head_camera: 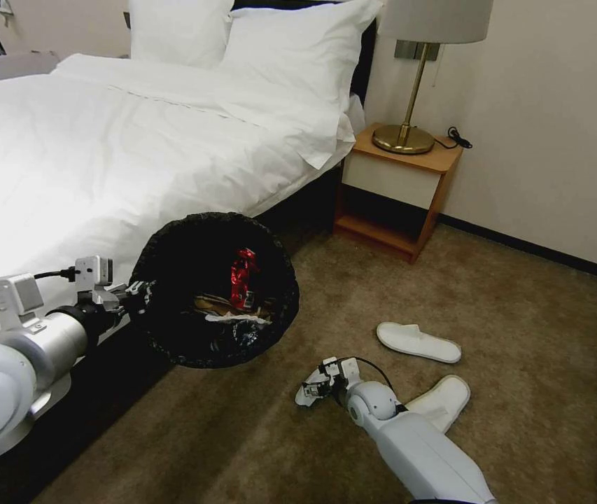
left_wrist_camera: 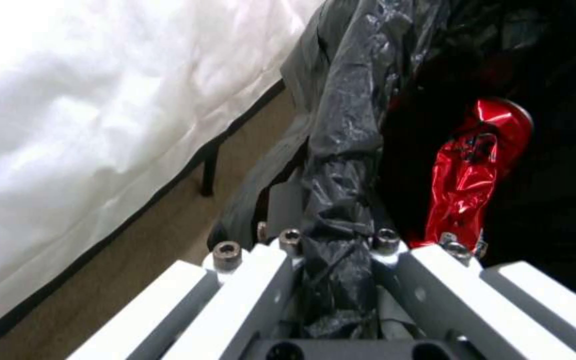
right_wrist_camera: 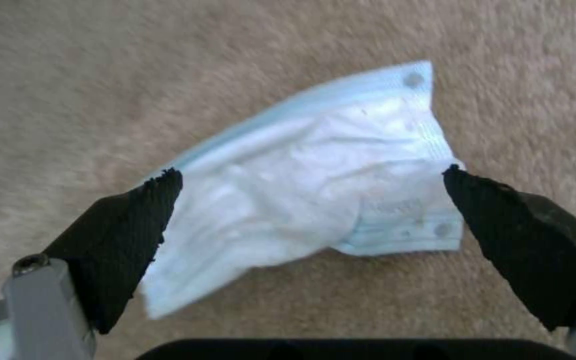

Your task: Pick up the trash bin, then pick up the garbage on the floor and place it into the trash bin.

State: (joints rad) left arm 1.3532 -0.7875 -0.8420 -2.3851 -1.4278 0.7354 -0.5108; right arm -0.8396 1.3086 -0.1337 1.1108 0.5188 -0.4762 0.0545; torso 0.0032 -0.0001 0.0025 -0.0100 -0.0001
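My left gripper (head_camera: 135, 290) is shut on the rim of the trash bin (head_camera: 172, 241), holding it off the floor beside the bed with its mouth tilted toward me. In the left wrist view the crinkled black bag (left_wrist_camera: 348, 150) is pinched between the fingers (left_wrist_camera: 261, 280). Inside the bin lie a crushed red can (head_camera: 243, 276) (left_wrist_camera: 468, 175), a brown wrapper (head_camera: 214, 304) and a white tissue (head_camera: 239, 318). My right gripper (head_camera: 312, 387) (right_wrist_camera: 311, 174) stands open low over the carpet. Its black pads (right_wrist_camera: 135, 225) straddle a piece of garbage (right_wrist_camera: 315, 185), a crumpled white and pale-blue face mask.
Two flat white slippers (head_camera: 418, 341) (head_camera: 445, 399) lie on the brown carpet right of my right arm. The white bed (head_camera: 102, 154) runs along the left. A wooden nightstand (head_camera: 399, 189) with a brass lamp (head_camera: 410, 105) stands against the far wall.
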